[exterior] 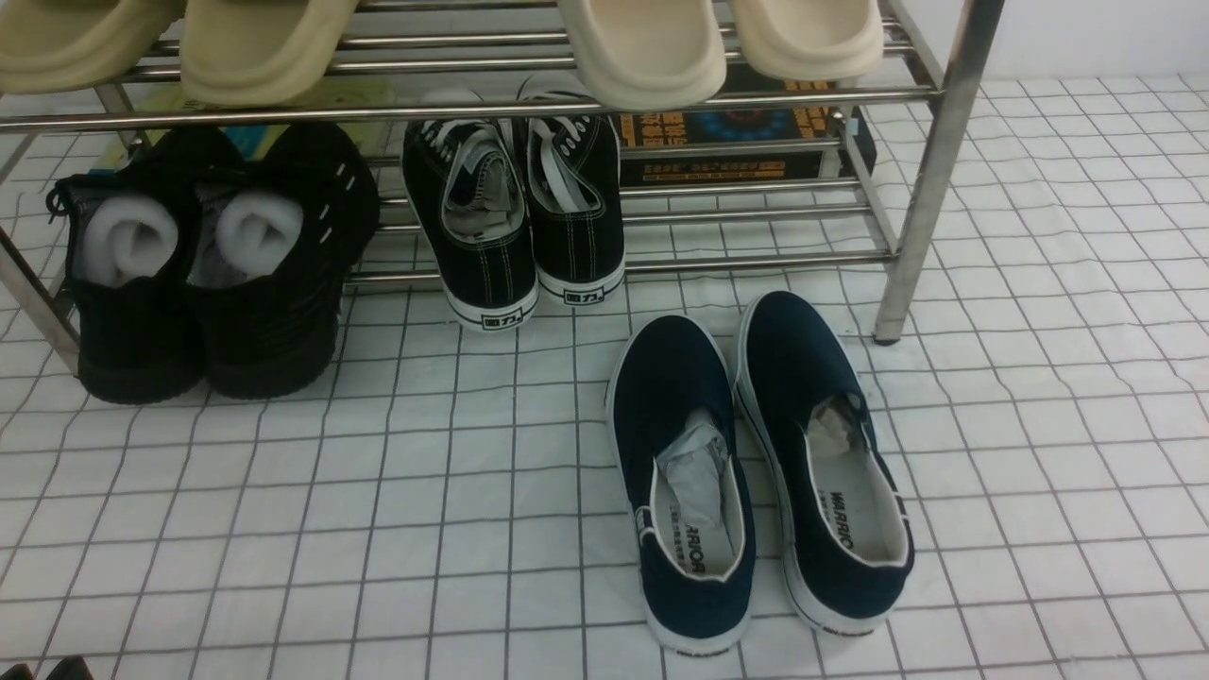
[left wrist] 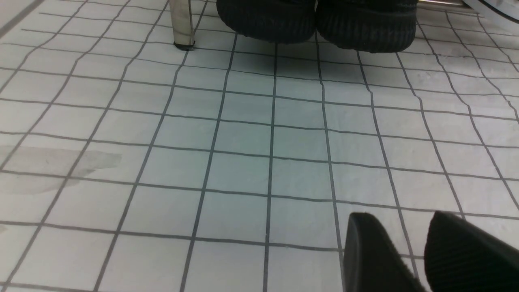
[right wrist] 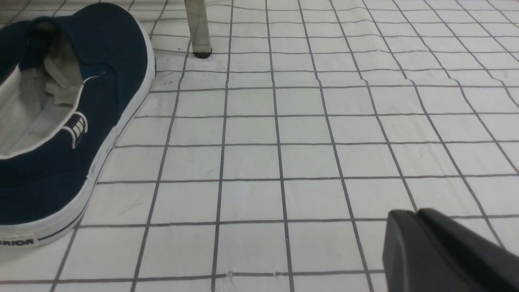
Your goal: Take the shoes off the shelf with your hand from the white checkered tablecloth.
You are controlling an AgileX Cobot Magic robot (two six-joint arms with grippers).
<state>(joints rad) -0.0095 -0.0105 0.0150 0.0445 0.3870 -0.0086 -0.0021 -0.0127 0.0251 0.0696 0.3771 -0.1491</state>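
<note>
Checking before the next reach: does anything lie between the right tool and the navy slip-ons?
Nothing visible does. In the right wrist view only bare checkered tablecloth separates the right tool from the nearer navy slip-on; the shelf leg stands farther back.

This looks like a staged test setup copying a home entryway: a metal shoe shelf point(exterior: 930, 142) stands on a white checkered tablecloth point(exterior: 1058, 397) spread flat before a plain white wall point(exterior: 1096, 38), with black shoes point(exterior: 203, 274), sneakers point(exterior: 515, 217) and beige slippers point(exterior: 642, 47) lined up in pairs.
</note>
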